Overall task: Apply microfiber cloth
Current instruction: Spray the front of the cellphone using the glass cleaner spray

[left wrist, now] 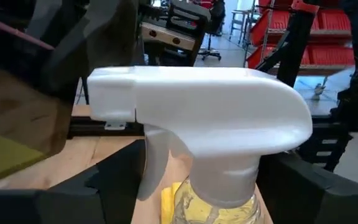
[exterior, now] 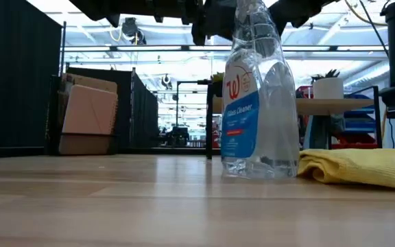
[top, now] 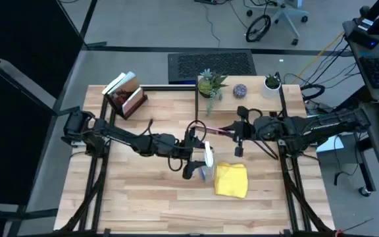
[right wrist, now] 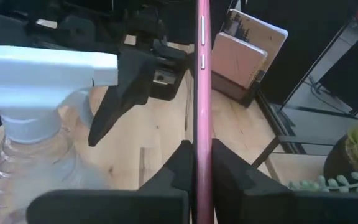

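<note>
1. Yellow, soft and rumpled, the microfiber cloth (top: 231, 180) lies on the light wooden desk (top: 143, 197), near and right of centre, just right of the clear plastic spray bottle with a white trigger head (top: 206, 160); no jaws touch it.
2. At the bottle's head, the left gripper (top: 191, 166) has its dark jaws set either side of the neck; I cannot tell whether they press it.
3. Raised above the desk, the right gripper (right wrist: 202, 180) has its jaws clamped on a thin pink-edged phone (right wrist: 202, 81), held on edge.
4. Judgement: free the left jaws, pinch the cloth at a raised fold, and keep the phone steady.
</note>
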